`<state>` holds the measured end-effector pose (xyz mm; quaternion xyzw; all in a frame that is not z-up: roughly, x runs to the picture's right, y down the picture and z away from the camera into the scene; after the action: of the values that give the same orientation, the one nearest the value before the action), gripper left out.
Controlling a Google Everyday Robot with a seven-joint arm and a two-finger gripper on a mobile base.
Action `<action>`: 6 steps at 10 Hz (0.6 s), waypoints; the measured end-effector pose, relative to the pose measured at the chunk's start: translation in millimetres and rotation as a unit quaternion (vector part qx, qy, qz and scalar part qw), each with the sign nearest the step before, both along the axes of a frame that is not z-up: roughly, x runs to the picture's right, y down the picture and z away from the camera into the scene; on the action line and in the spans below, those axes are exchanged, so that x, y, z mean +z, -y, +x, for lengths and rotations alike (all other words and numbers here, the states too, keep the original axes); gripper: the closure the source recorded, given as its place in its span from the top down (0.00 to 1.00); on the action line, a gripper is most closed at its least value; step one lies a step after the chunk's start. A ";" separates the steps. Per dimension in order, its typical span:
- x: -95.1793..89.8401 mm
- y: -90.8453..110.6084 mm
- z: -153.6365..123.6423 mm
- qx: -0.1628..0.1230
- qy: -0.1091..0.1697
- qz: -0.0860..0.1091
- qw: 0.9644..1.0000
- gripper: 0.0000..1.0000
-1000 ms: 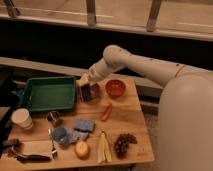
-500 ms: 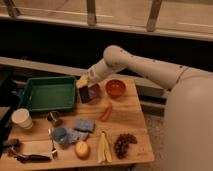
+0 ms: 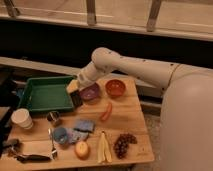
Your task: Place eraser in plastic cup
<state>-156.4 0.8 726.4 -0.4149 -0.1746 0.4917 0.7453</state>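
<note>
My gripper (image 3: 76,98) hangs at the end of the white arm that reaches in from the right. It is above the right edge of the green tray (image 3: 35,106), just left of the purple bowl (image 3: 90,93). It is shut on the eraser (image 3: 77,100), a small dark block at its tip. The plastic cup (image 3: 60,134), short and light blue, stands on the table's front left part, well below and slightly left of the gripper, with nothing showing inside it.
A white cup (image 3: 22,119) and a metal cup (image 3: 52,118) stand left of the blue cup. Blue cloths (image 3: 82,125), an orange bowl (image 3: 115,88), a red pepper (image 3: 106,111), an apple (image 3: 81,149), a banana (image 3: 103,147), grapes (image 3: 124,142) and dark tools (image 3: 30,157) lie around.
The gripper has carried the dark block leftward, from over the purple bowl to the tray's right edge. Nothing on the table has moved.
</note>
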 end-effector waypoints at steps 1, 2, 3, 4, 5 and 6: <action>-11.9 -14.1 -23.1 -0.013 0.022 0.004 1.000 0.00; -16.1 -19.0 -31.1 -0.018 0.034 0.006 0.999 0.00; -22.4 -28.1 -46.9 -0.028 0.063 0.007 0.998 0.00; -27.9 -35.8 -59.3 -0.039 0.096 0.003 0.995 0.00; -33.2 -43.0 -69.1 -0.053 0.129 -0.002 0.990 0.00; -36.7 -45.8 -74.2 -0.059 0.148 -0.003 0.987 0.00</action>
<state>-230.6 46.7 689.7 -0.4951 -0.2571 0.3808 0.7374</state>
